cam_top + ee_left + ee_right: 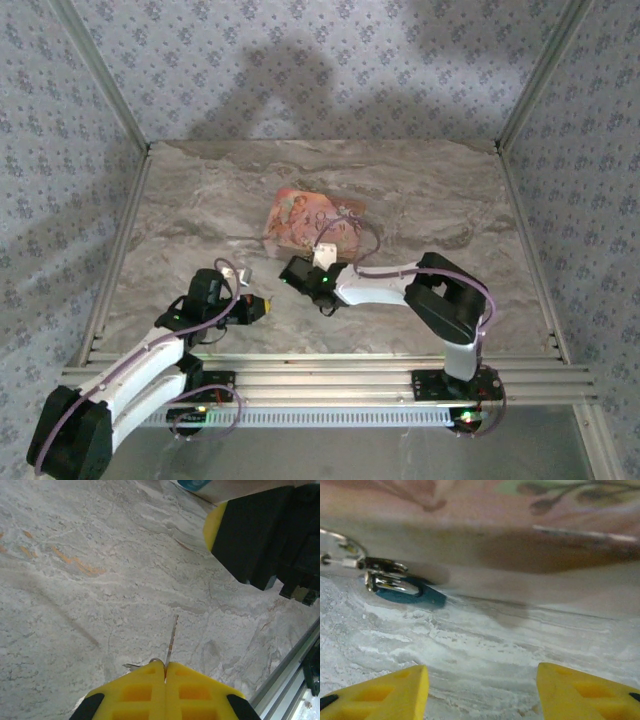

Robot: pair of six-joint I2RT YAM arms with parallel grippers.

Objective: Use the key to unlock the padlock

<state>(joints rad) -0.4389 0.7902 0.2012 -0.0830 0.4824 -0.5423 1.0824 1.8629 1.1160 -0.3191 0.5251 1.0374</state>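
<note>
Two arm bases (450,385) sit nearest, at 6 o'clock of the marble surface (450,200). Just toward 12 o'clock from its middle lies a pink floral pouch (310,215). By the pouch's 6 o'clock edge the right hand (480,680) has its yellow fingers (395,690) well apart and holds nothing. The blue padlock (405,589) lies on the surface at that hand's 10 o'clock, just beside the pouch. At the pouch's 7 o'clock the left hand (165,667) is clamped tight on the key (172,635), whose blade sticks out ahead.
</note>
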